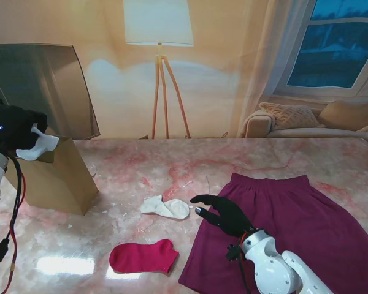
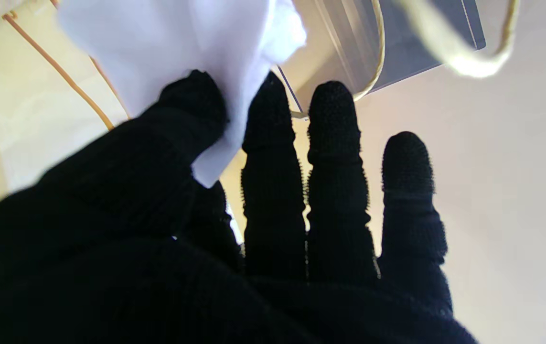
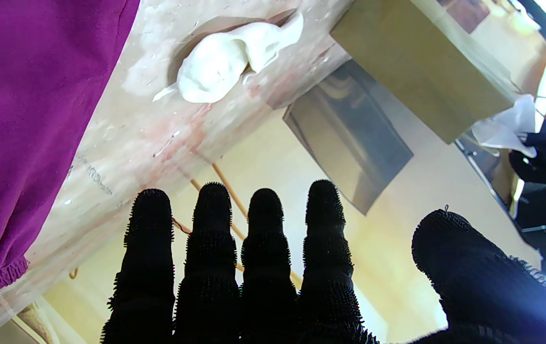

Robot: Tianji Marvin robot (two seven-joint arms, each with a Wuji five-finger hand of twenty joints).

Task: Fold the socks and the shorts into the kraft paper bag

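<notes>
The pink marble table takes up most of the stand view, and the biggest thing on it is the purple shorts, spread flat on the right side with the waistband on the far edge. Next down in size is the kraft paper bag, standing on the left side of the table, well apart from the shorts, mouth up. Between the two, nearer the middle, lies a white sock, kinda crumpled, and nearer to the robot than that is a pink sock lying flat, just beside the shorts' left edge but not touching as far as anyone can tell. The left hand sits at the bag's mouth pinching a second white sock; the wrist view shows the cloth caught between thumb and forefinger, the other fingers straight. The right hand hovers over the shorts' left corner, fingers spread and holding nothing, pointing at the white sock on the table.
</notes>
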